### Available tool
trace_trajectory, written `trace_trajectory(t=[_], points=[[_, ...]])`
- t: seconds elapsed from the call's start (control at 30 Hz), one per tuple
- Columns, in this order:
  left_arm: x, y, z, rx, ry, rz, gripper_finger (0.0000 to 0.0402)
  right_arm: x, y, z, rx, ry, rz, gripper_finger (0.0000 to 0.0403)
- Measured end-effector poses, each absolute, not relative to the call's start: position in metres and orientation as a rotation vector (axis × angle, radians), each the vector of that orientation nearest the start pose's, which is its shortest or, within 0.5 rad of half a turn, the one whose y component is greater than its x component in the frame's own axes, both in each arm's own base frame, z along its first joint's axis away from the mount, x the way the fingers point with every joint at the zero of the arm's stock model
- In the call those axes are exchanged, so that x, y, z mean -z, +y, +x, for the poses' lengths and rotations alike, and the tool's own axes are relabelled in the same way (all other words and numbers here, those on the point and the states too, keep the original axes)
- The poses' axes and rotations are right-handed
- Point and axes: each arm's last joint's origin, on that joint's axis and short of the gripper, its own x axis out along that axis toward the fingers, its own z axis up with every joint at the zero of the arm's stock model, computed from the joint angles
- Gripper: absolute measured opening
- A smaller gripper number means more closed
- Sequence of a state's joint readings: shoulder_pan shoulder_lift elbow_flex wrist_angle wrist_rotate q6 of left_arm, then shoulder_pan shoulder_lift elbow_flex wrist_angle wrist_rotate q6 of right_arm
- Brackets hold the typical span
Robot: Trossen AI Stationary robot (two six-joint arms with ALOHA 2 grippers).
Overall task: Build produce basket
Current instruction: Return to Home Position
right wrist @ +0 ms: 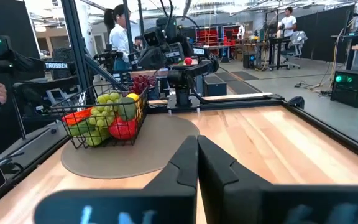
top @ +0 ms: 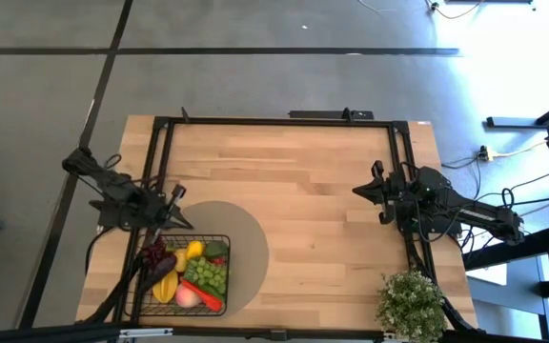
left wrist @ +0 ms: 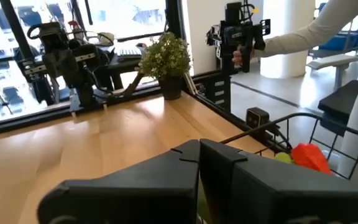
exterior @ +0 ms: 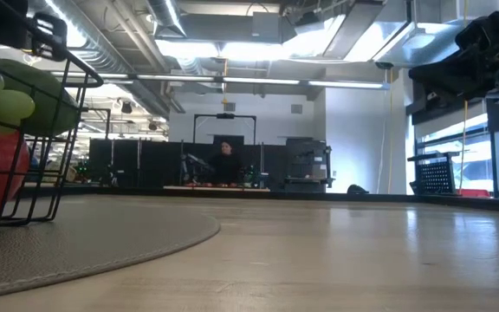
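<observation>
- left gripper (top: 175, 202): fingers pressed together, nothing btwn them. It hangs just beside the rim of the basket (top: 188, 236), on its own side of the table (top: 303, 171). Risk: if the arm swings low while heading home, the fingertips could snag the wire rim & drag or tip the basket.
- basket sits on the round mat (top: 251, 250), close to the table edge. The produce (top: 201, 274) is piled inside: grapes, a yellow fruit, a red chili, a pink piece. In the right wrist view the pile reaches approx rim height, so a knock to the wire could roll a top piece out.
- mat doesn't look fixed down, tho I can't tell for sure. A shove on the basket might slide both toward the edge.
- right gripper (top: 368, 191): also closed & empty, well apart from the basket, by the frame rail on its side. Little threat to the load. Main hazard here is the arm or cabling brushing the potted plant (top: 410, 303) if it folds back wide.
- a person's hand (left wrist: 237, 55) w/ a pale sleeve shows beyond the table corner in the left wrist view, on a dark device. A wide retreat sweep by the left arm could come near it.
- judgement: basket looks filled; what's left is parking both arms w/o contact.
</observation>
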State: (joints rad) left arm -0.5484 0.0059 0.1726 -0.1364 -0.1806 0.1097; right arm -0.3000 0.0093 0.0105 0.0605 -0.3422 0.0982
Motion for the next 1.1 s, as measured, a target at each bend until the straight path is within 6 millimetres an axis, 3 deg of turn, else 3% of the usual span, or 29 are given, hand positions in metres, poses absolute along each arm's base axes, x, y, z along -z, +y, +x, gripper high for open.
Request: trace_trajectory(t=[0.37, 1.1], points=[[-0.17, -0.046, 0.085, 0.368, -0.049, 0.075, 0.0002, -0.172, -0.019, 0.094, -0.045, -0.056, 0.076, 0.0], [-0.17, -0.046, 0.085, 0.376, -0.061, 0.094, 0.0023, -0.172, -0.019, 0.094, -0.045, -0.057, 0.08, 0.0]])
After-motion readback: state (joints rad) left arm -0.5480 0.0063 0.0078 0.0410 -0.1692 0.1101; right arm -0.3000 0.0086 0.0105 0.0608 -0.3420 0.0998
